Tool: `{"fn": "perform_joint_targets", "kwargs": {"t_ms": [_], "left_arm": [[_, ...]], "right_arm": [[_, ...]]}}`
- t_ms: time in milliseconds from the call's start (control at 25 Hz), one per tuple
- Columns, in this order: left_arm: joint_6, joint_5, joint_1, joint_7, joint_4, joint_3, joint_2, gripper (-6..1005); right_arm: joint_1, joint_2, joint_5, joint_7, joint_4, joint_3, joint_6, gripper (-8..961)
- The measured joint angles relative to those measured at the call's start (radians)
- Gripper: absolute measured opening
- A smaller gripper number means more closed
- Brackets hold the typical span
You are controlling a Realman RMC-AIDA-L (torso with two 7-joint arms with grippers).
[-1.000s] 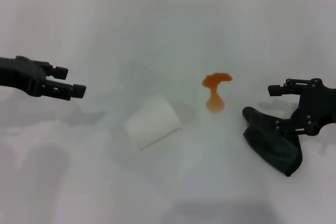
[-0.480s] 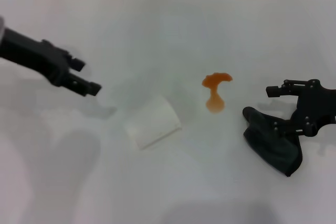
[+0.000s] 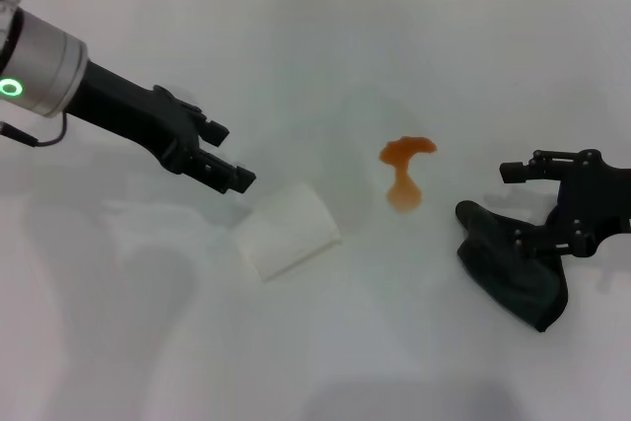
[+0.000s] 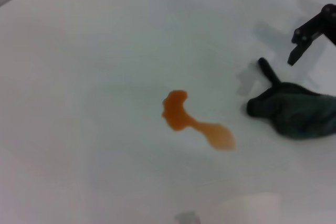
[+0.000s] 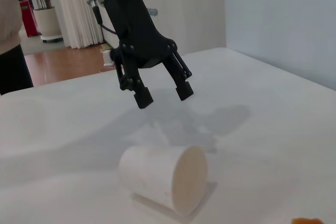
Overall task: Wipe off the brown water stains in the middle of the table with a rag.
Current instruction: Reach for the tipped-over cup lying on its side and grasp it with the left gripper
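Observation:
The brown water stains (image 3: 401,174) form a small orange puddle in the middle of the white table (image 3: 325,46), also visible in the left wrist view (image 4: 191,119). The dark rag (image 3: 513,265) lies crumpled to its right (image 4: 294,111). My right gripper (image 3: 514,203) stands open at the rag's far edge, its lower finger above the cloth; one of its fingers (image 4: 308,31) shows beyond the rag. My left gripper (image 3: 234,157) hangs open above the table just left of a fallen white paper cup (image 3: 288,229), with nothing between its fingers (image 5: 160,94).
The paper cup (image 5: 165,177) lies on its side between the left gripper and the stain. A wall runs along the table's far edge. A room with curtains and a potted plant (image 5: 44,9) lies beyond the left arm.
My left arm has swung in from the far left toward the table's middle and now hovers close to the cup. The right gripper and rag have stayed put.

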Motion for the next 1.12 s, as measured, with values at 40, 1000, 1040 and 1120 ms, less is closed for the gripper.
{"fn": "perform_joint_targets", "kwargs": {"t_ms": [40,1000,1040,1120], "left_arm": [[-0.009,-0.009,0.006,-0.013,0.007,0.000,-0.001,858],[-0.042,-0.033,0.085,-0.085,0.114,-0.001,0.000,853],[-0.043,-0.032,0.087,-0.085,0.115,-0.001,0.000,853],[-0.044,-0.029,0.092,-0.085,0.117,0.000,-0.001,852]], "right_arm": [[0.000,0.000,0.000,0.000,0.000,0.000,0.000,826],[0.004,0.000,0.000,0.000,-0.004,0.000,0.004,826],[0.004,0.000,0.000,0.000,-0.004,0.000,0.003,826],[0.004,0.000,0.000,0.000,-0.004,0.000,0.002,826]]}}
